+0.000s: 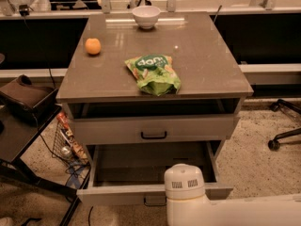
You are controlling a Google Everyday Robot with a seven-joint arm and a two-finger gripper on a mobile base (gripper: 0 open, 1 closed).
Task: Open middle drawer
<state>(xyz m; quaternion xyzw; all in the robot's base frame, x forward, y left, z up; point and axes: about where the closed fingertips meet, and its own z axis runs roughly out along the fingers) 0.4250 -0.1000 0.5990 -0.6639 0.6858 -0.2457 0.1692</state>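
White arm casing fills the lower centre and hides the claw, which is somewhere down by the black handle of the middle drawer, so I cannot tell its grip. That drawer stands pulled well out. Tugging further could jolt the desk, sliding the green bag off its front edge or rolling the orange beyond.

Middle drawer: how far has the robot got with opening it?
Mostly done, it seems: the middle drawer is pulled well out, its plain grey inside showing, far beyond the drawer above. In hand: the arm's white end sits over the open drawer's front, beside its handle; the gripper is hidden beneath it. Left: only letting go, if it still holds on, and backing away.
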